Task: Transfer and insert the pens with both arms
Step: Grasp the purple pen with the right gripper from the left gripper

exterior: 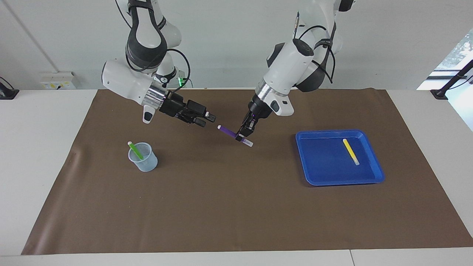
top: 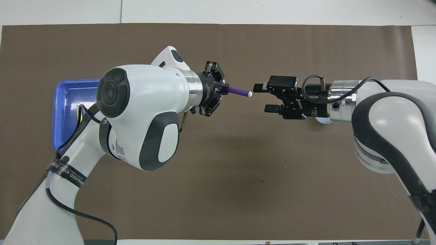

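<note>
The purple pen [exterior: 235, 134] is up in the air over the middle of the brown mat [exterior: 236, 207], clamped in the left gripper [exterior: 245, 134]. Its free tip points at about ten o'clock in the facing view, toward the right gripper [exterior: 207, 119], which hovers just beside that tip with fingers spread apart. The green pen [exterior: 135, 150] leans in the clear cup [exterior: 143, 159]. The yellow pen [exterior: 351, 152] lies in the blue tray [exterior: 332, 177] on the surface.

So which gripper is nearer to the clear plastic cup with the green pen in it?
Right. The open right gripper is up over the mat, close to the cup. The left gripper, holding the purple pen, is more toward the blue tray.
</note>
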Available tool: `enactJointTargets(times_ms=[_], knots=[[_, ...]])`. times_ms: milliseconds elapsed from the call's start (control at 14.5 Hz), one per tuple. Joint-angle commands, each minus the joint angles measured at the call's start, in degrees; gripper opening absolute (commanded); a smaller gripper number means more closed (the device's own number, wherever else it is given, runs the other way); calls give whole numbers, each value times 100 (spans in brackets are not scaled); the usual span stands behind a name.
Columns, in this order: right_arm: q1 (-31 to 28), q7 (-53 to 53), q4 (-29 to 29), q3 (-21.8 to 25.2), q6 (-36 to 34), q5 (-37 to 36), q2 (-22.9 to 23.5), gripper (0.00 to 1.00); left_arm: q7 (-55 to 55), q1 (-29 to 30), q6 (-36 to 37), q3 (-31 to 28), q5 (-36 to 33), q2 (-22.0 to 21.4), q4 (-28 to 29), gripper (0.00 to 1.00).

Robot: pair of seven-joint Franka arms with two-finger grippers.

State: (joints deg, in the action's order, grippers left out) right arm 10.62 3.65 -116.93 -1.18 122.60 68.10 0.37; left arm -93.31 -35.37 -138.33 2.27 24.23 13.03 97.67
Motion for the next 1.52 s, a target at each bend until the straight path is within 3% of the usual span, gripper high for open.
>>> enactJointTargets(times_ms=[0,207,551,826,964,1102,1446], knots=[[-16,66,-146,-5,106,142,-134,94,-239,-190,-160,-87,126,103,-64,0],[-16,92,-111,-5,247,142,-108,84,-301,-374,-195,-95,117,103,-20,0],[107,92,-111,-13,282,142,-108,54,-301,-436,-203,-95,117,94,-3,0],[107,92,-111,-13,282,133,-108,50,-293,-427,-203,-95,117,94,-3,0],[98,92,-111,-13,273,142,-108,31,-284,-427,-203,-104,117,94,15,0],[98,92,-111,-13,264,142,-108,0,-275,-427,-203,-96,117,85,15,0],[19,48,-85,-5,168,133,-90,0,-223,-418,-203,-104,109,77,50,0]])
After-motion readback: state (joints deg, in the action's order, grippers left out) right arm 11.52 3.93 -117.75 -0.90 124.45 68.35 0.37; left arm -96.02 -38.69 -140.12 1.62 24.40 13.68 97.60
